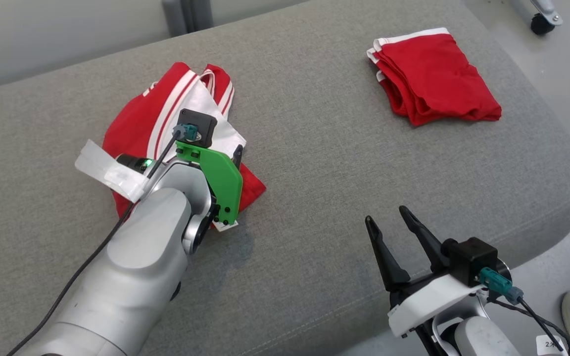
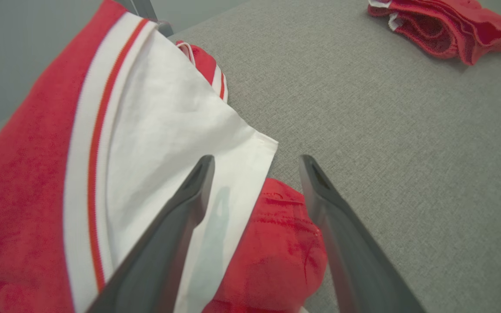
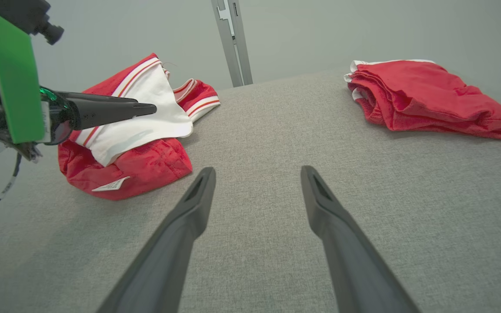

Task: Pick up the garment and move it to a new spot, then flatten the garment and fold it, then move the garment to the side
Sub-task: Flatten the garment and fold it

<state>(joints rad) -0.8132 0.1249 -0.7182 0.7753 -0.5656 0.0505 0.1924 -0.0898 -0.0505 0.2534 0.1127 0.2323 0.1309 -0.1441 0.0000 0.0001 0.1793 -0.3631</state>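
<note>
The garment (image 1: 129,126) is lying bunched, well left of the pile (image 1: 433,74). The left gripper (image 2: 255,163) is hovering wide and empty over it, the wrist (image 1: 186,198) mostly hiding its fingers (image 2: 181,217) in the head view. The right gripper (image 1: 386,216) is gaping empty before the pile.

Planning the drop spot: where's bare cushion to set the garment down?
Widest free patch: mid grey cushion, between the crumpled red-and-white garment and the folded red garment. Also bare: the near strip ahead of the right gripper. Crowded: the left side, left gripper with jaws open over the crumpled garment.
</note>
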